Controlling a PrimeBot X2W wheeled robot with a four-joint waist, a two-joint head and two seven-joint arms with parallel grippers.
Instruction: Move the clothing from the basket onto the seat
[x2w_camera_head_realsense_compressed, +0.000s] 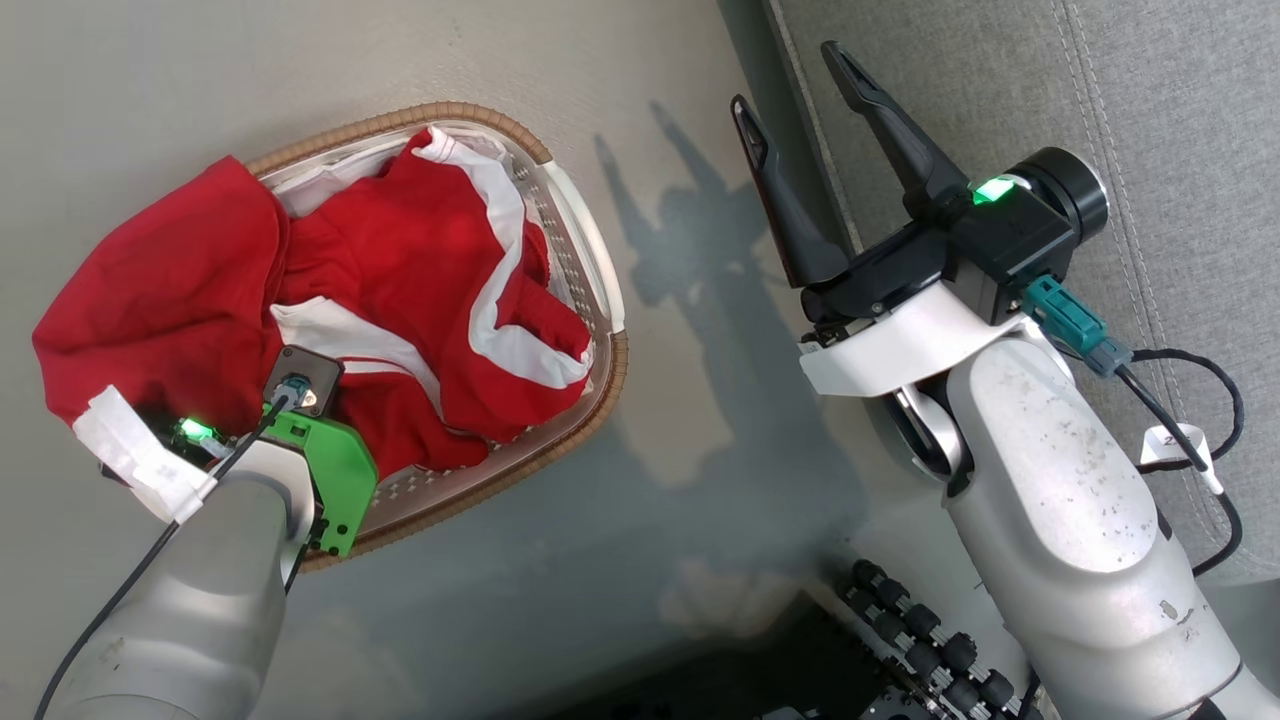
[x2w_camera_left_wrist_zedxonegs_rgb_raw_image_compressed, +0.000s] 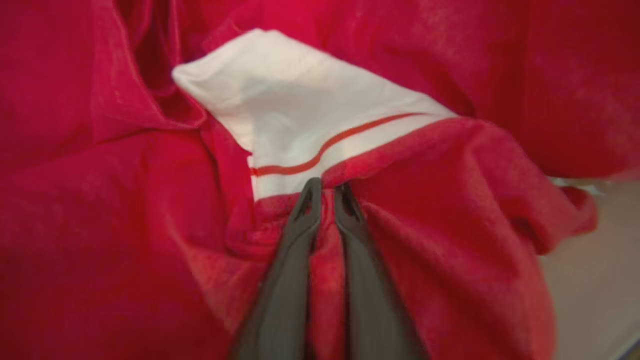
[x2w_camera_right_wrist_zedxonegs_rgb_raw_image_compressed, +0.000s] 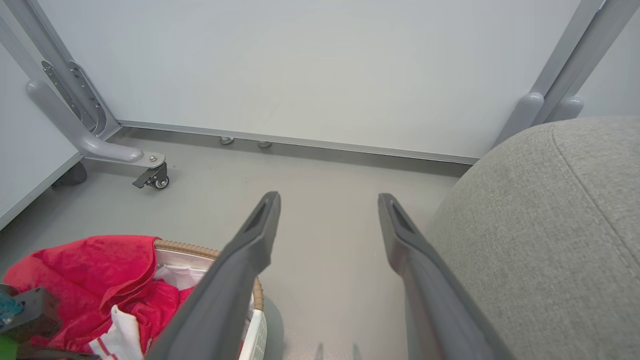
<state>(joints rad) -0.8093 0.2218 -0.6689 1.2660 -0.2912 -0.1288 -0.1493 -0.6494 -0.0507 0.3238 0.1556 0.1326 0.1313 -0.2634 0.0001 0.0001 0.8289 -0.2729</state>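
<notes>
Red clothing (x2w_camera_head_realsense_compressed: 400, 290) with white panels fills the oval basket (x2w_camera_head_realsense_compressed: 600, 280) on the floor and spills over its left rim. In the left wrist view my left gripper (x2w_camera_left_wrist_zedxonegs_rgb_raw_image_compressed: 327, 192) is shut on a fold of the red clothing (x2w_camera_left_wrist_zedxonegs_rgb_raw_image_compressed: 440, 200), just below a white panel with a thin red stripe. In the head view that arm's wrist covers its fingers. My right gripper (x2w_camera_head_realsense_compressed: 790, 75) hangs open and empty over the floor between the basket and the grey seat (x2w_camera_head_realsense_compressed: 1150, 100). The right wrist view shows the clothing (x2w_camera_right_wrist_zedxonegs_rgb_raw_image_compressed: 95, 270) at lower left and the seat (x2w_camera_right_wrist_zedxonegs_rgb_raw_image_compressed: 550, 225) on the right.
A pale partition wall (x2w_camera_right_wrist_zedxonegs_rgb_raw_image_compressed: 310, 65) on a castor foot (x2w_camera_right_wrist_zedxonegs_rgb_raw_image_compressed: 152, 177) closes the far side of the floor. My dark wheeled base (x2w_camera_head_realsense_compressed: 900, 640) shows at the bottom of the head view, and a black cable (x2w_camera_head_realsense_compressed: 1215, 420) loops over the seat's edge.
</notes>
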